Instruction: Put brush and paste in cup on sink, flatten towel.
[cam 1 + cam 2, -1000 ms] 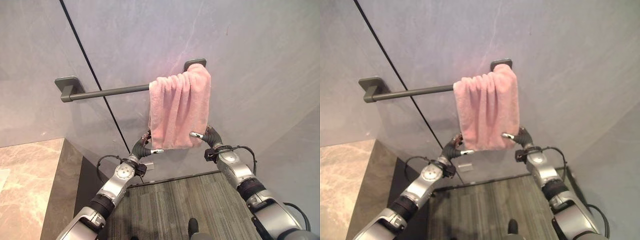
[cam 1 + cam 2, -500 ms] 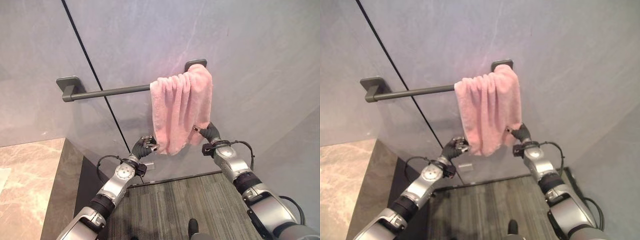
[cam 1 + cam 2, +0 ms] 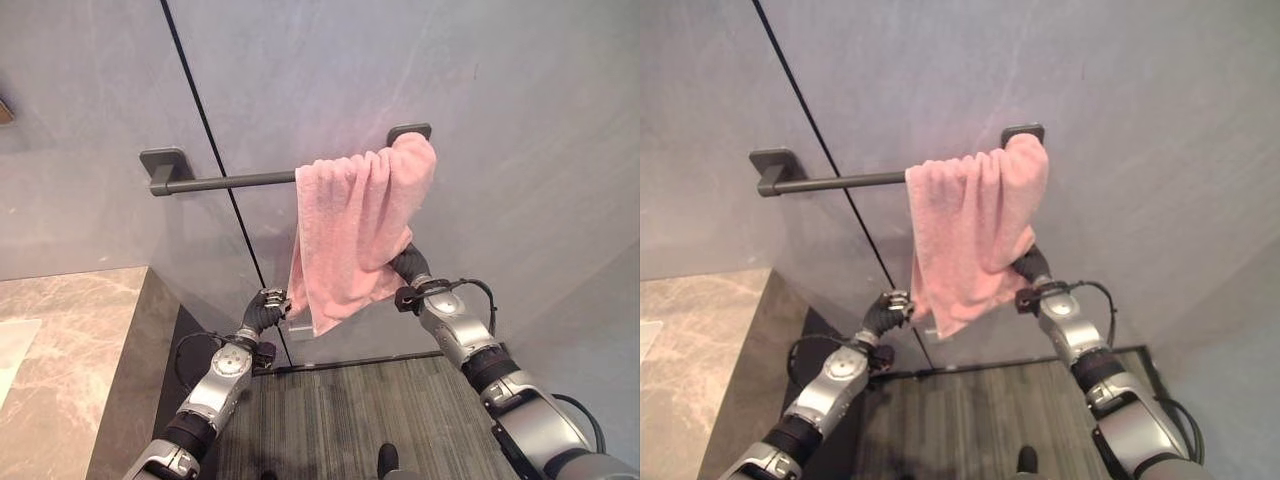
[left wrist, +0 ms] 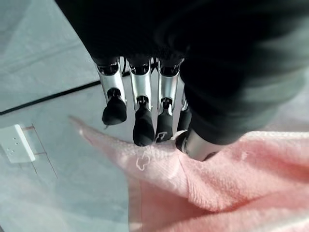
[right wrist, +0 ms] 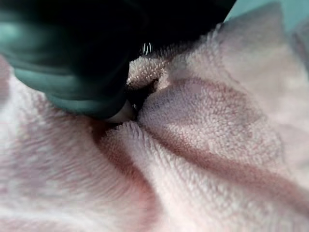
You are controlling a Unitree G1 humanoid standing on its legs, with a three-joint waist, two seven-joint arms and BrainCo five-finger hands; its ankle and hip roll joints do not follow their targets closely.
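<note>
Pink towel (image 3: 358, 235) hangs bunched on the wall rail (image 3: 230, 181); left hand (image 3: 262, 311) pinches its lower corner; right hand (image 3: 408, 265) is buried in folds, grip indeterminate; an uneven pull may drag it off.

No text, label, brand, number or sign can be read anywhere in these views. The pink towel (image 3: 358, 232), the dark towel bar (image 3: 225, 181) and the small white wall plate (image 4: 18, 143) carry no legible marking.
</note>
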